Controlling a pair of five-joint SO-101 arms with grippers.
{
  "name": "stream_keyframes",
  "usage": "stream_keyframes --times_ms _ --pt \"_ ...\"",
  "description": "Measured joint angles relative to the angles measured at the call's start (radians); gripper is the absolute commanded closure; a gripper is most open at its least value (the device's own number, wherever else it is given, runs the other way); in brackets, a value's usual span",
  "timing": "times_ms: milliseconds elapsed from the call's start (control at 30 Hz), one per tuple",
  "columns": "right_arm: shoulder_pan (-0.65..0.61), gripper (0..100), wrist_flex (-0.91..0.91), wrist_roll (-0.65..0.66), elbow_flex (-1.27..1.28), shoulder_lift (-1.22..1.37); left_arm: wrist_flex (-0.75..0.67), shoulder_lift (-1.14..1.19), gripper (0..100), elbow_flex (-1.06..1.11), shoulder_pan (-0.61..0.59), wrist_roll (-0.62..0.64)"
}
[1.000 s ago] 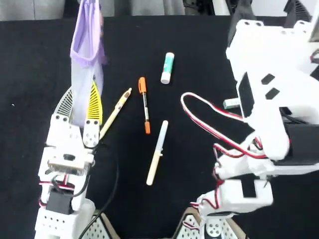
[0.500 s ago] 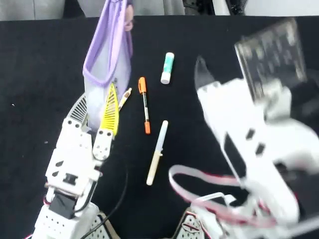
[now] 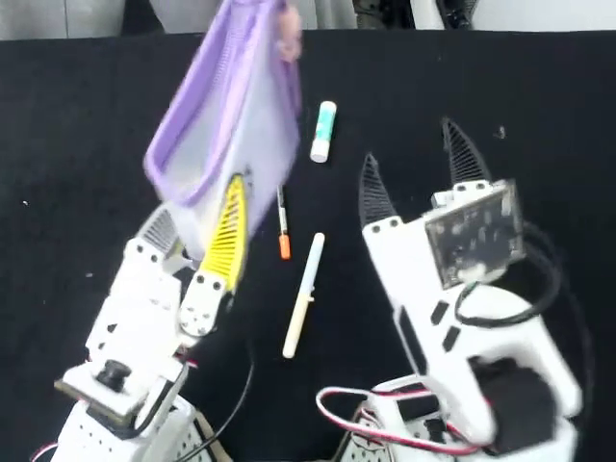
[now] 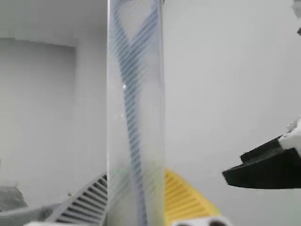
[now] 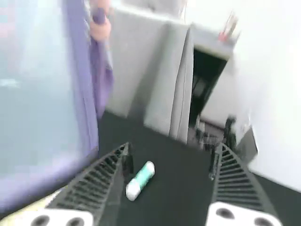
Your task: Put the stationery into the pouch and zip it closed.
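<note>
Holding pouch (image 3: pixel 231 115) up over desk (image 3: pixel 87 125) by its lower edge, left end effector (image 3: pixel 197 226) clamped on it. Right end effector (image 3: pixel 411 144) spread wide, empty, near glue stick (image 3: pixel 324 131). Probably soft, floppy, light; best pinched at rim beside zipper. White pen (image 3: pixel 305 294) stiff, likely to roll; grip mid-shaft.

A black table (image 3: pixel 77 115) lies under me, dark right to its far edge. Past that edge I see pale grey panels (image 3: pixel 58 17) standing upright. From my right wrist view, grey panels stand beside a dark opening (image 5: pixel 204 80), with a white wall (image 5: pixel 273 70) next to it. My left wrist view looks out on plain pale wall as well.
</note>
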Motion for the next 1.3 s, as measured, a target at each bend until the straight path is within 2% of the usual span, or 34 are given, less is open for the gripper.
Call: stream_keyframes --times_ms 167,333,567,900,1067,1300 --pt "0.015 72.6 -0.319 -0.091 0.419 -0.201 0.153 0.002 97 -0.038 0.068 0.084" --pt "0.015 72.6 -0.399 -0.158 0.603 -0.359 0.239 0.003 97 -0.044 0.158 0.095" --pt "0.037 72.7 -0.416 -0.164 0.730 -0.497 0.242 0.002 97 -0.044 0.256 0.094" --pt "0.086 72.7 -0.605 -0.166 0.867 -0.500 0.284 0.002 97 -0.044 0.301 0.092" --pt "0.092 72.7 -0.694 -0.166 0.870 -0.399 0.285 0.002 97 -0.044 0.330 0.091" --pt "0.140 72.8 -0.707 -0.199 0.841 -0.259 0.285 0.002 97 -0.044 0.330 0.091"
